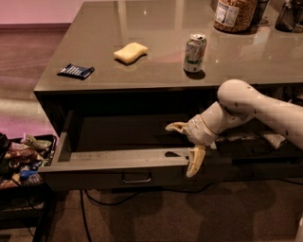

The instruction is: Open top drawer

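Observation:
The top drawer (pixel 94 166) stands pulled out from under the tabletop, with its small loop handle (pixel 136 178) at the centre of the front and its dark inside exposed. My gripper (pixel 184 145) is open at the right end of the drawer's front. One pale finger (pixel 175 126) points left over the inside of the drawer. The other finger (pixel 194 163) hangs down across the front's top edge. It holds nothing.
On the tabletop (pixel 156 71) are a silver soda can (pixel 194 53), a yellow sponge (pixel 130 52), a dark blue packet (pixel 75 71) and a jar (pixel 235 14) at the back. A bin of snack packets (pixel 21 160) stands on the floor at the left. Cables run under the drawer.

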Controlling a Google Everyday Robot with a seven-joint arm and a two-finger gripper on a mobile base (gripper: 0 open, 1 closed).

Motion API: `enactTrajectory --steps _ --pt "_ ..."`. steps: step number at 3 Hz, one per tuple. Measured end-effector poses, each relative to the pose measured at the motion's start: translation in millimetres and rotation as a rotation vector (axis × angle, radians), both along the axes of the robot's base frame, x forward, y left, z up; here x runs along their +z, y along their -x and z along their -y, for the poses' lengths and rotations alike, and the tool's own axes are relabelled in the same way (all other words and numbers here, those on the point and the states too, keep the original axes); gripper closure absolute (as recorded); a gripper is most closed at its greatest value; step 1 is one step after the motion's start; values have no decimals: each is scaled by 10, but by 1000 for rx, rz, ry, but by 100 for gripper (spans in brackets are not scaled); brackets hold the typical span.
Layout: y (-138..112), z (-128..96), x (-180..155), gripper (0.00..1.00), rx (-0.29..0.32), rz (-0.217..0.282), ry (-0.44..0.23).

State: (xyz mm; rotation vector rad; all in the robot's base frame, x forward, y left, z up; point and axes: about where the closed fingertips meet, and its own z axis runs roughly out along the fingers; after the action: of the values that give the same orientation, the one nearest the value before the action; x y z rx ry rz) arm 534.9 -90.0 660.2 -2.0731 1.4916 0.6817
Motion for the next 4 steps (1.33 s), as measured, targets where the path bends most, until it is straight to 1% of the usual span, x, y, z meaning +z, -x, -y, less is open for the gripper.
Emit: enactTrajectory --steps 1,2,3,4 --pt "-4 -14 0 0 2 2 -1" --pt "1 -90 112 0 42 32 20" --pt "85 -18 416 0 56 96 28" --pt "219 107 727 0 24 218 13"
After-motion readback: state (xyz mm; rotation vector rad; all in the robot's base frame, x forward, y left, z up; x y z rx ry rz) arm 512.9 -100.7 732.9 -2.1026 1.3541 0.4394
